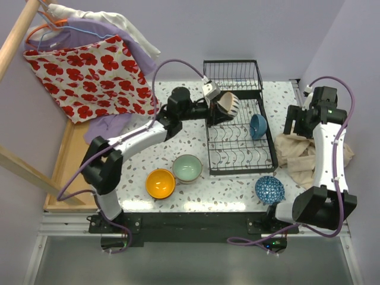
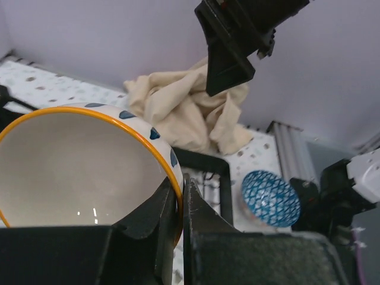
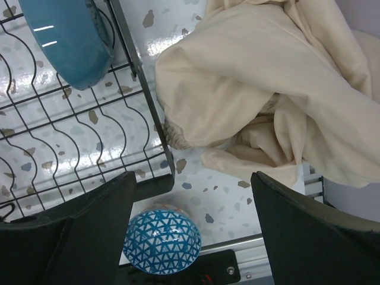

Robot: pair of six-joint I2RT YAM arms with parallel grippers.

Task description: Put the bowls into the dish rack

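left gripper [image 2: 181, 199] pinching rim of cream bowl [image 2: 77, 166], above dish rack [image 1: 237, 153]

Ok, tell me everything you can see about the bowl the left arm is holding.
The bowl is small, round, glossy like glazed ceramic: cream inside, orange rim, white outside with dark blue marks. It looks empty. The left gripper is shut on its rim, one finger inside, one outside. It is tipped on its side over the dish rack; contact with the wires is unclear.
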